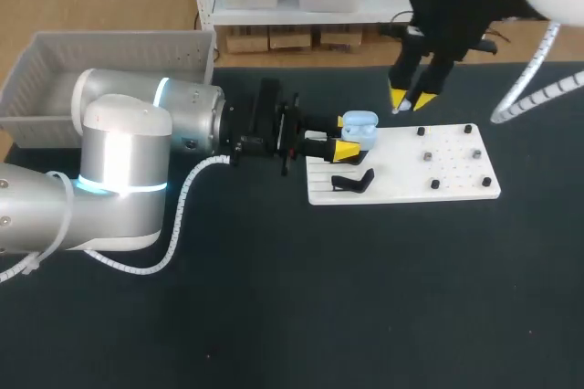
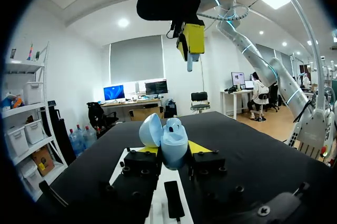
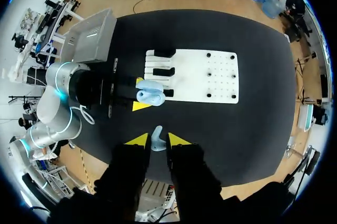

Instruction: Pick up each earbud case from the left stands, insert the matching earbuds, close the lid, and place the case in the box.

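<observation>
Blue case (image 1: 359, 130), lid open, clamped in L gripper (image 1: 349, 138), frame centre-right, over left end of white board (image 1: 447, 174). R gripper (image 1: 411, 100) pinching earbud (image 3: 158, 139), up-right of case. Judged next: down-left into open cavity.

Black tabletop (image 1: 274, 316) fills most of the head view. White flat board (image 1: 401, 170) lies on it, right of centre, long side across. Small dark pegs (image 1: 426, 158) scattered over the board's right half. Parallel slots (image 1: 321, 173) on its left part.
</observation>
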Controlling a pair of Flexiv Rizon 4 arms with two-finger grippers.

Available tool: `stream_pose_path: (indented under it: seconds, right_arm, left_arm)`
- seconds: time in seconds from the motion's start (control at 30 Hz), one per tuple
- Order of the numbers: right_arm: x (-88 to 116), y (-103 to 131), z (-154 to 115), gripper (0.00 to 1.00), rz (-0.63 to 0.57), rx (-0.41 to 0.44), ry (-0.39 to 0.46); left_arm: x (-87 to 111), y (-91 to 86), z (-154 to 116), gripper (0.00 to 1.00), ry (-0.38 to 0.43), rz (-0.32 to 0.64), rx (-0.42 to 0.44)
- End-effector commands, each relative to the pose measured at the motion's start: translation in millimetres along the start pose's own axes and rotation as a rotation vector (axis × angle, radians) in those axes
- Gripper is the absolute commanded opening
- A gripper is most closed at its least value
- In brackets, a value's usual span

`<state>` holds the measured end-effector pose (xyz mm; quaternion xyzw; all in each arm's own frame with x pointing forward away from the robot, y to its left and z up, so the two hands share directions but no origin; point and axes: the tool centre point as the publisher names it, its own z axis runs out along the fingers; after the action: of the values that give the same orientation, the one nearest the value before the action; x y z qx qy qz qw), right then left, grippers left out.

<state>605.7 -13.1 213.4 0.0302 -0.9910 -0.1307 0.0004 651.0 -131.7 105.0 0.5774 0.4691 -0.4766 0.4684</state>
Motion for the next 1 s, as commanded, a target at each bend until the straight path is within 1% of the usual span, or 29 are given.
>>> stream_pose_path:
  seconds: [0.03, 0.43, 0.6, 0.67, 0.8, 1.0]
  right_arm:
    - [-3.1, 2.0, 1.0, 0.0, 0.001, 0.004, 0.008]
    - [-3.8, 4.2, 0.9, 0.0, -0.007, 0.005, 0.009]
    - [-5.8, 16.1, 6.3, 0.0, -0.069, 0.011, 0.024]
    - [-6.1, 21.8, 10.2, 0.0, -0.11, 0.033, 0.032]
    - [-6.8, 31.1, 18.6, 0.0, -0.185, 0.051, 0.071]
    - [-12.7, 35.4, 28.3, 0.0, -0.251, 0.065, 0.128]
  left_arm:
    - [0.8, -0.6, 0.2, 0.0, -0.001, 0.002, -0.003]
    - [0.8, -0.6, 0.2, 0.0, -0.001, 0.002, -0.003]
    - [0.8, -0.6, 0.2, 0.0, -0.001, 0.002, -0.003]
    - [0.8, -0.6, 0.2, 0.0, -0.001, 0.002, -0.003]
    - [0.8, -0.6, 0.2, 0.0, -0.001, 0.002, -0.003]
    - [0.8, -0.6, 0.2, 0.0, -0.001, 0.002, -0.003]
